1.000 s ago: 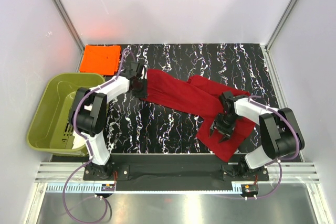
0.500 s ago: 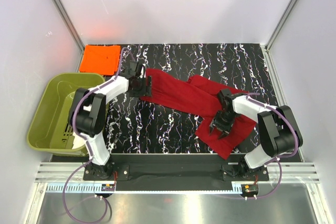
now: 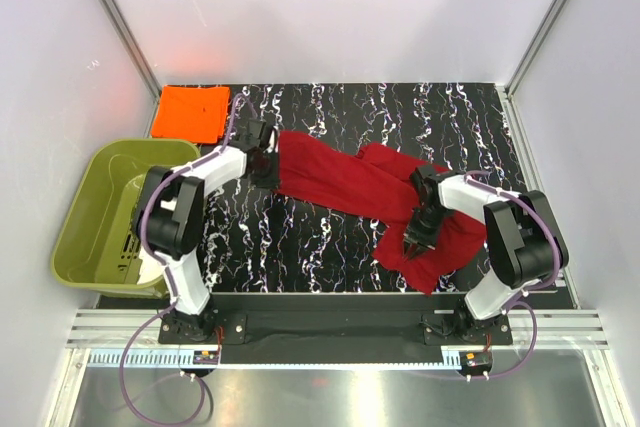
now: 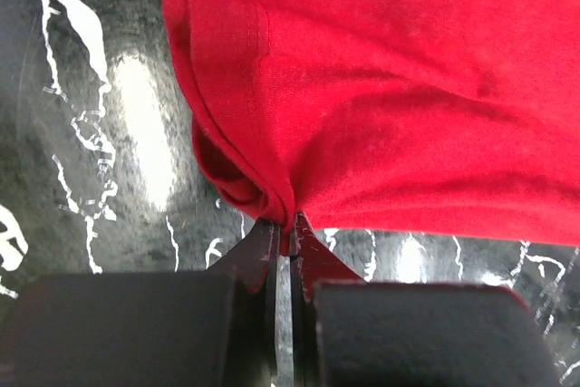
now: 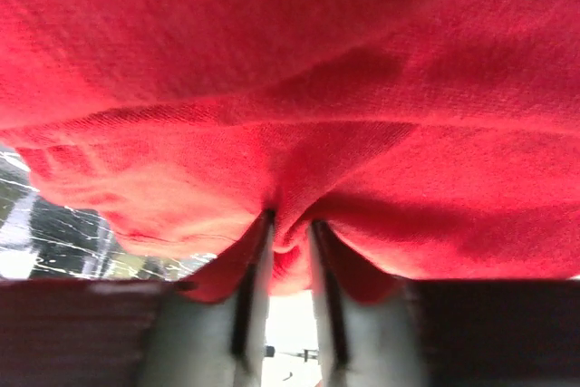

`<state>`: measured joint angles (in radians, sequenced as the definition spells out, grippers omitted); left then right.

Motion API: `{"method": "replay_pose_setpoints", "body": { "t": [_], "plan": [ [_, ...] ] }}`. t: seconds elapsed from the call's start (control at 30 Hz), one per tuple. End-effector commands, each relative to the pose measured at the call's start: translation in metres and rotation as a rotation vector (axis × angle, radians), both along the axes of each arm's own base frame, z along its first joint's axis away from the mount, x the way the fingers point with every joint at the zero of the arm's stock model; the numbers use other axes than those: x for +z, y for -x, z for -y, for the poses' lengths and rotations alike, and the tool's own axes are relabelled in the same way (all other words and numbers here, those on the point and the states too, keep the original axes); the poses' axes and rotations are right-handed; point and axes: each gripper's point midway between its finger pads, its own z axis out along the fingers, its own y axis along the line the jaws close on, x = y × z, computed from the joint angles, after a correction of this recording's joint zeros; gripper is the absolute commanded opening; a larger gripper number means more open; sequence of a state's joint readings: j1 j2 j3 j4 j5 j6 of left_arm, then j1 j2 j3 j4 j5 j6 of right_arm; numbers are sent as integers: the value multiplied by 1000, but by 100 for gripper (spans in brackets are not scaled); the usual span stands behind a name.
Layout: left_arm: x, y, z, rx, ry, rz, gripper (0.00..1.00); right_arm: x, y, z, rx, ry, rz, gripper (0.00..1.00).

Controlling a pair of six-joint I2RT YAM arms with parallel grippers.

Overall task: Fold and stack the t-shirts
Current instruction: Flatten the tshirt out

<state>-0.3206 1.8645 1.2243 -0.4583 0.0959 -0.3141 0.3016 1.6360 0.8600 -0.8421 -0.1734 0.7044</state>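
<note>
Tightly, t-shirt (image 3: 340, 182) in left pincer (image 4: 283, 229), right pincer (image 5: 288, 226)

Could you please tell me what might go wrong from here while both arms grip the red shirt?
The left pincer pinches only a thin bit at the edge of the red shirt, so a pull could slip it free. The right pincer grips bunched cloth, perhaps several layers, so the fold may come out crooked.

Beyond the red t-shirt (image 3: 340, 182) the marbled table (image 3: 420, 112) lies open; left of it stand the orange t-shirt (image 3: 190, 112) and green tub (image 3: 82, 222).
</note>
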Motion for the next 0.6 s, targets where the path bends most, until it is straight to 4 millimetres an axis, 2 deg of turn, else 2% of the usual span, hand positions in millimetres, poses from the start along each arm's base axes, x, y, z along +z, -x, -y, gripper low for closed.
{"method": "replay_pose_setpoints", "body": {
  "t": [0.0, 0.07, 0.1, 0.13, 0.17, 0.2, 0.23, 0.27, 0.3, 0.37, 0.4, 0.47, 0.5, 0.53, 0.57],
  "plan": [
    [36, 4, -8, 42, 8, 73, 0, -2, -18, 1, 26, 21, 76, 16],
    [44, 15, -11, 58, 11, 61, 0, 1, -16, 1, 32, 23, 78, 8],
    [59, 20, -11, 64, 31, 80, 0, 8, -17, 1, 30, 17, 95, 3],
    [63, 31, -11, 78, 40, 53, 0, 13, -13, 2, 35, 17, 89, 0],
    [71, 40, -7, 73, 53, 48, 0, 19, -11, 2, 35, 11, 97, 0],
    [89, 47, -7, 76, 65, 77, 0, 33, -11, 1, 37, -5, 136, 0],
    [94, 60, -8, 91, 62, 47, 0, 43, -5, 3, 35, -8, 130, 0],
    [112, 69, -4, 83, 82, 77, 0, 53, -3, 3, 37, -16, 144, 0],
    [116, 81, -4, 96, 79, 48, 0, 72, 0, 3, 41, -31, 178, 0],
    [134, 90, -2, 112, 89, 51, 0, 94, 0, 5, 40, -40, 235, 0],
    [136, 95, -3, 128, 92, 29, 0, 107, -8, 3, 42, -48, 276, 0],
    [155, 84, 0, 139, 112, 63, 0, 120, -16, 6, 50, -37, 307, 0],
    [151, 75, 1, 132, 86, 55, 0, 120, -23, 9, 50, -13, 302, 0],
    [153, 65, 1, 131, 70, 61, 0, 130, -37, 7, 69, -13, 331, 0],
    [152, 40, 3, 142, 44, 65, 0, 131, -45, 9, 69, -8, 333, 0]
  ]
}}
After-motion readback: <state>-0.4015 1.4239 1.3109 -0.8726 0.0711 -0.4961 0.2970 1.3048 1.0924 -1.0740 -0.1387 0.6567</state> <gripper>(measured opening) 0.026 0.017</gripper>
